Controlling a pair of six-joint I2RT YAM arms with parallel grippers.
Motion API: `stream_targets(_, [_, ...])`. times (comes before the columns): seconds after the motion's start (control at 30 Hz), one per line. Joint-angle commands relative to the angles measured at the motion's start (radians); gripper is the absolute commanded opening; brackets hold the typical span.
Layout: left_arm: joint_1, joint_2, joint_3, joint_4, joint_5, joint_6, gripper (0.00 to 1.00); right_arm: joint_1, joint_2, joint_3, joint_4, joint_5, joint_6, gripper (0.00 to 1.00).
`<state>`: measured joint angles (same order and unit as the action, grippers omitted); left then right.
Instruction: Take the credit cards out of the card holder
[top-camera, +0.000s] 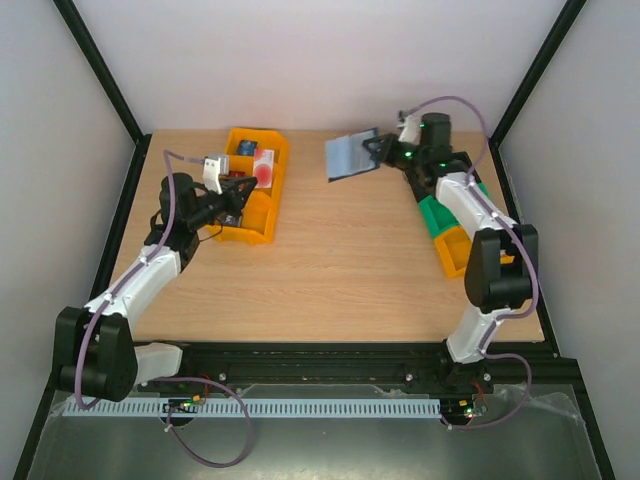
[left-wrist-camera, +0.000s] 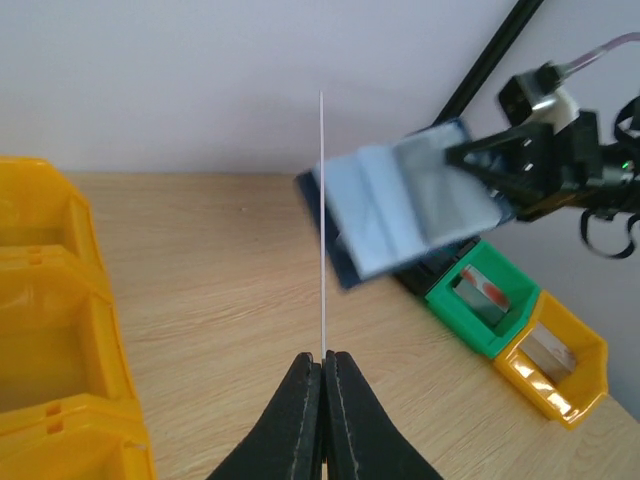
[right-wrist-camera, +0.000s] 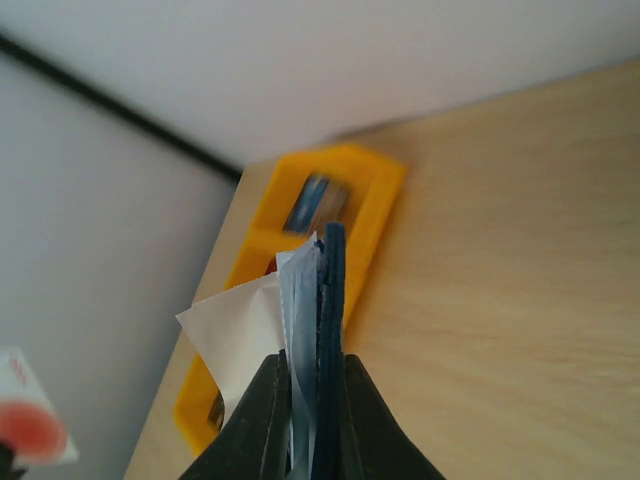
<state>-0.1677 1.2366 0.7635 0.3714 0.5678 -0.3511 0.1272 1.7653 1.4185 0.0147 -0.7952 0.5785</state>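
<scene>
Table (top-camera: 340, 270) carries a yellow bin (top-camera: 272, 215), a blurred blue card (top-camera: 245, 148) in its far compartment. Right gripper (top-camera: 378, 150) clamps the opened card holder (top-camera: 350, 155), its contents unclear. Left gripper (left-wrist-camera: 323, 365) pinches a card (left-wrist-camera: 322, 220), seen edge-on.

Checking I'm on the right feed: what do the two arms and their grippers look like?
The left arm and right arm have white links, black joints and a lilac cable looping alongside. Green lights glow on the right one. The left gripper and right gripper each have two black tapering fingers.
</scene>
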Motion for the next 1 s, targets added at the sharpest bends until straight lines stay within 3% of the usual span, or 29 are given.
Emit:
stream_targets(0.0, [-0.014, 0.017, 0.029, 0.14, 0.064, -0.027, 0.02, 0.146, 0.06, 0.004, -0.089, -0.148, -0.122, 0.02])
stream_targets(0.13, [-0.025, 0.021, 0.01, 0.19, 0.057, -0.082, 0.02, 0.261, 0.129, -0.026, -0.143, -0.182, -0.184, 0.02])
stream_targets(0.23, [-0.029, 0.02, -0.012, 0.228, 0.041, -0.16, 0.02, 0.305, 0.156, -0.084, -0.089, -0.168, -0.158, 0.02])
stream_targets(0.53, [-0.074, -0.036, -0.059, 0.24, -0.017, -0.181, 0.02, 0.324, 0.209, -0.222, -0.077, -0.102, -0.101, 0.02])
stream_targets(0.63, [-0.08, -0.061, -0.076, 0.222, -0.026, -0.174, 0.02, 0.322, 0.211, -0.197, -0.223, 0.079, -0.099, 0.24])
stream_targets(0.83, [-0.094, -0.092, -0.093, 0.233, -0.033, -0.165, 0.02, 0.258, 0.09, -0.2, -0.366, 0.352, -0.052, 0.49])
stream_targets(0.97, [-0.111, -0.112, -0.102, 0.286, -0.023, -0.171, 0.02, 0.241, -0.054, -0.149, -0.422, 0.448, -0.155, 0.64])
